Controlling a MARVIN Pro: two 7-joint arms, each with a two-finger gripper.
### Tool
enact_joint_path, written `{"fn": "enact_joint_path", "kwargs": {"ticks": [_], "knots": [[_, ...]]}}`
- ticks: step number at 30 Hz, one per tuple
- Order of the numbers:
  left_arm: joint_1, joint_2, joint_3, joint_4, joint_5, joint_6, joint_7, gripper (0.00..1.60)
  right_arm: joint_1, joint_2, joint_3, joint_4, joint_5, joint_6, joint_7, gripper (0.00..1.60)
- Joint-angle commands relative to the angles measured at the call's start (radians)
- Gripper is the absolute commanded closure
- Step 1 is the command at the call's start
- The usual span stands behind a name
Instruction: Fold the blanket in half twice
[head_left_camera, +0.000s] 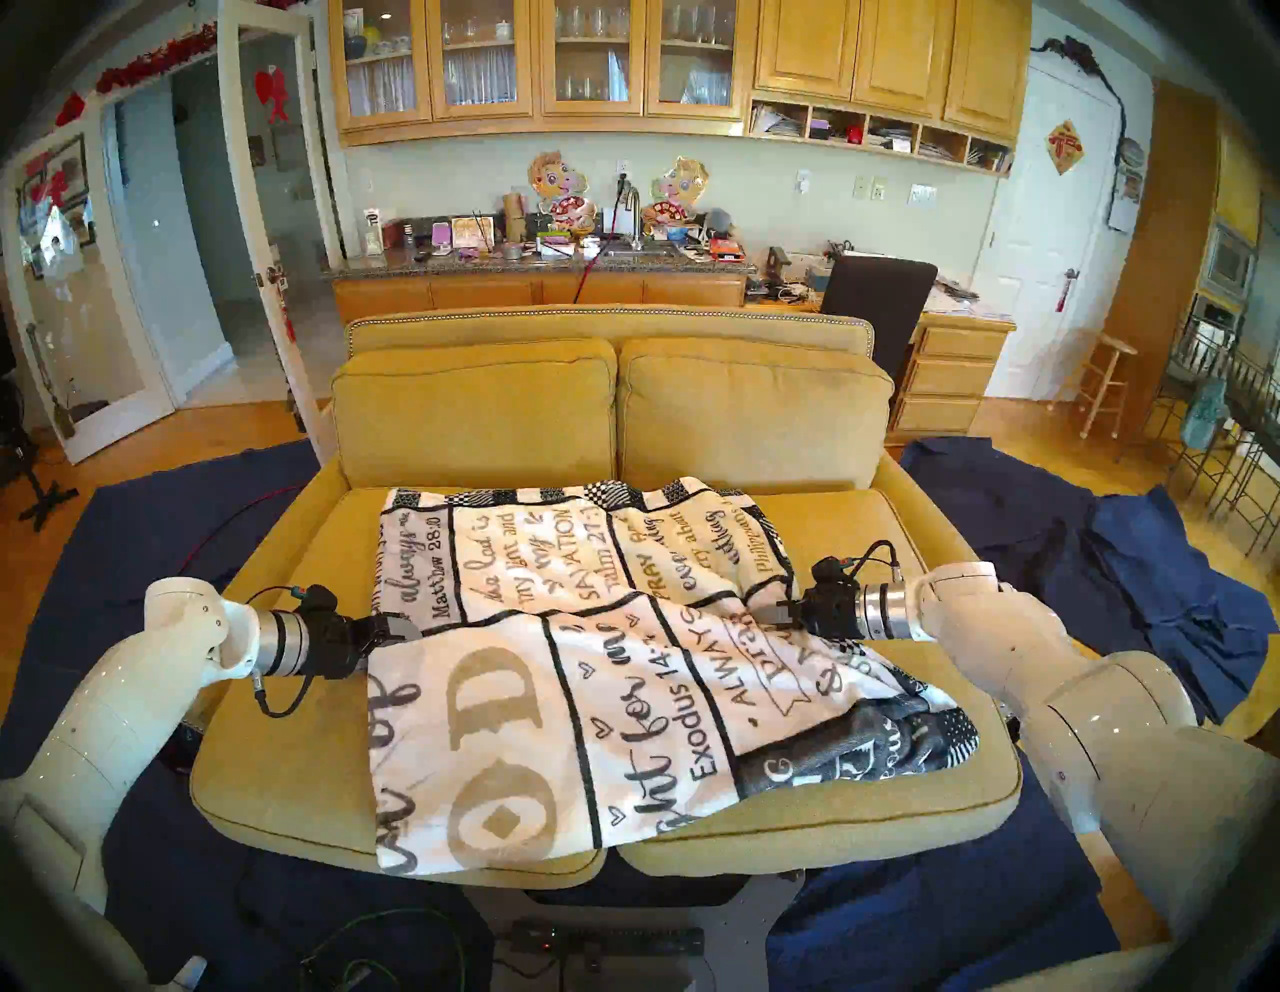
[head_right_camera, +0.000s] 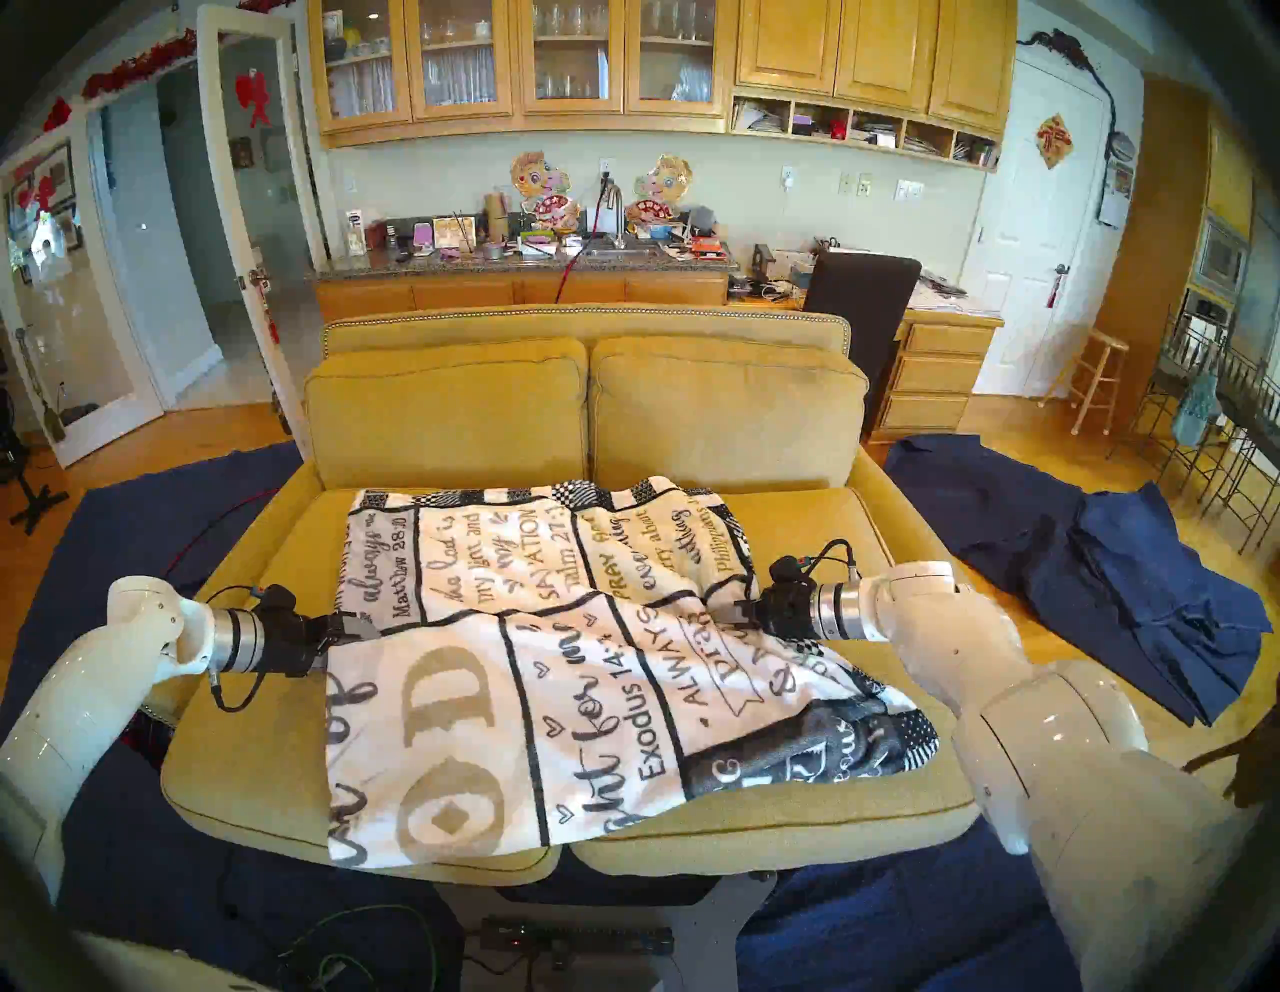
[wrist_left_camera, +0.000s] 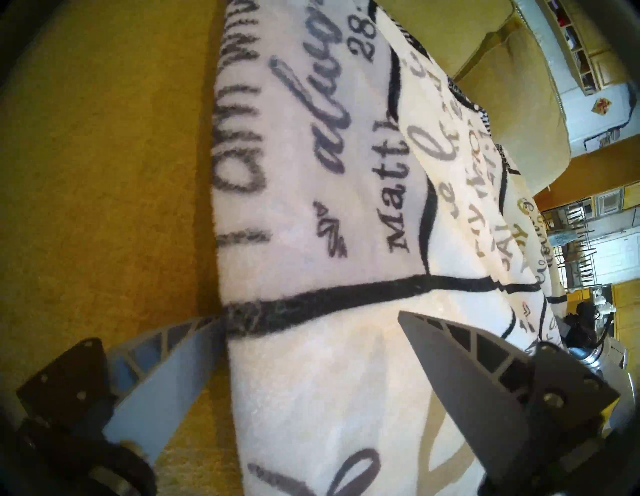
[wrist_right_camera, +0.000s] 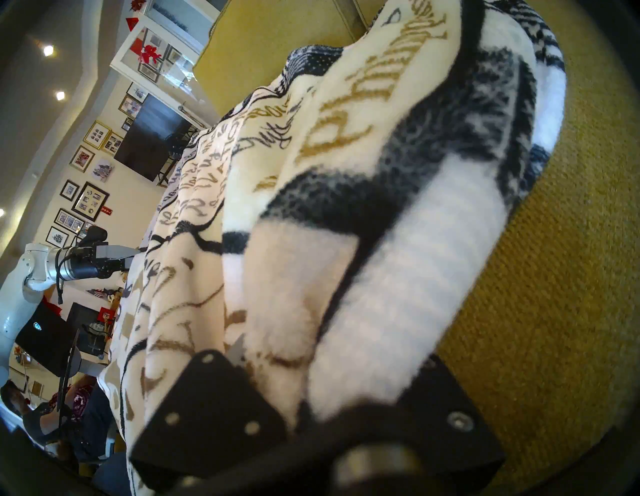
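Yellow sofa (head_left_camera: 277, 748) cushions carry the blanket (head_left_camera: 554, 665), spread across the seat, partly folded. At its left edge the left gripper (wrist_left_camera: 308, 315) stands spread wide, one finger seemingly under the fleece. Opposite, the right gripper (head_left_camera: 776, 613) pinches the blanket's right edge.

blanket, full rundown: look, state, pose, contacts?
The blanket is soft white fleece with black and tan lettering, black grid lines and a checked border along its far edge. It lies across the yellow sofa seat, partly folded, rumpled at the right, with a dark patterned side showing at the near right corner. The right tool is shut on a raised bunch; the left tool, open, straddles the left edge.
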Motion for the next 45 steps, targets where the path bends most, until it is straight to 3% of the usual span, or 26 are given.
{"fn": "enact_joint_path", "kwargs": {"ticks": [1,16,35,45], "knots": [[-0.050,-0.010,-0.008,-0.006,-0.014,-0.006,-0.067,0.00,0.020,0.000,0.002,-0.016,0.003,-0.001,0.017,1.60],[-0.053,-0.028,0.035,0.015,0.032,-0.037,-0.113,0.00,0.020,0.000,0.001,-0.017,0.002,-0.001,0.019,1.60],[-0.094,-0.090,0.035,0.023,0.110,-0.163,-0.021,0.00,0.020,-0.001,0.002,-0.016,0.003,-0.001,0.017,1.60],[-0.143,-0.075,0.028,0.022,0.130,-0.146,-0.014,0.00,0.020,-0.001,0.003,-0.016,0.003,-0.001,0.015,1.60]]}}
